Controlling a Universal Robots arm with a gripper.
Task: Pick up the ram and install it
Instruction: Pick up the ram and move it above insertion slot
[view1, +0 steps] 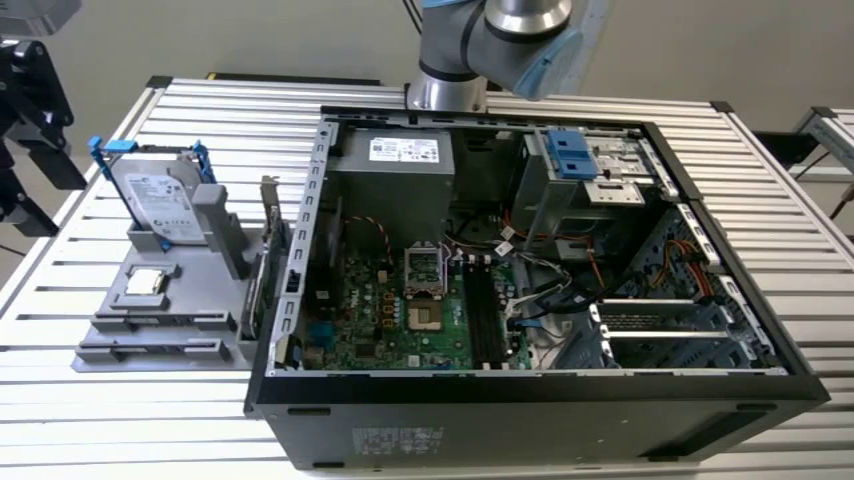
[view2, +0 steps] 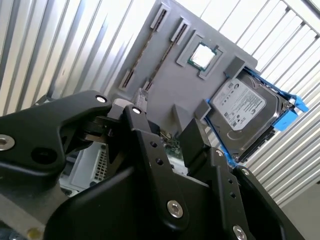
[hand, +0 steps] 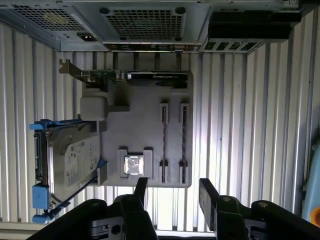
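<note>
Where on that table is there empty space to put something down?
In the exterior view, bare table slats lie nearer the camera than the grey tray, and beyond the hard drive. The tray and the computer case are crowded.

Robotics lab: slatted aluminium table (view1: 200, 120); opened computer case (view1: 534, 410); grey parts fixture (view1: 160, 345)

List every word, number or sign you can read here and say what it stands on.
Nothing reads clearly.
White label on the hard drive: print too small.
White sticker on the power supply: blurred.
Sticker on the computer case, outer wall: blurred.
Pale lettering on the card with the metal bracket: too small.
</note>
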